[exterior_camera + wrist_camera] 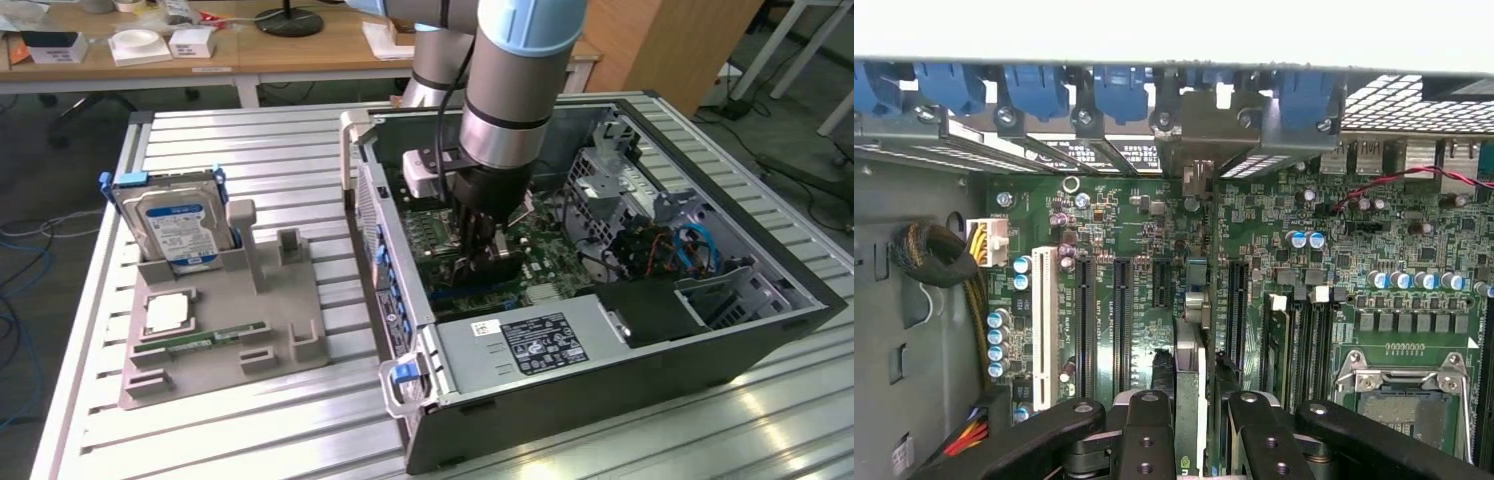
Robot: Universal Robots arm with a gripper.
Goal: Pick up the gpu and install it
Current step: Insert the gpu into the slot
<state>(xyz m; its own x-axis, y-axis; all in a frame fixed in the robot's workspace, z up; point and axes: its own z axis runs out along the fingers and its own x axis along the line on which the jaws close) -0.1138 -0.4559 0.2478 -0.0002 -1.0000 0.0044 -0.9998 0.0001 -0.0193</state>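
On the worktop (267,420), at the exterior view's left, a grey holder (227,320) carried a blue-labelled hard drive (174,225) at its 12 o'clock end, with a processor (167,312) and a memory stick (200,338) lying flat nearer 6 o'clock. To the right stood the open computer case (747,330), power supply (534,345) at its 6 o'clock end. The arm (514,90) reached down into the case. The pincer (1191,440) was clamped on the card (1192,330), which stood on edge over the motherboard (1374,250) between the expansion slots (1122,320), its bracket end meeting the rear panel (1194,130) at 12 o'clock of the wrist picture.
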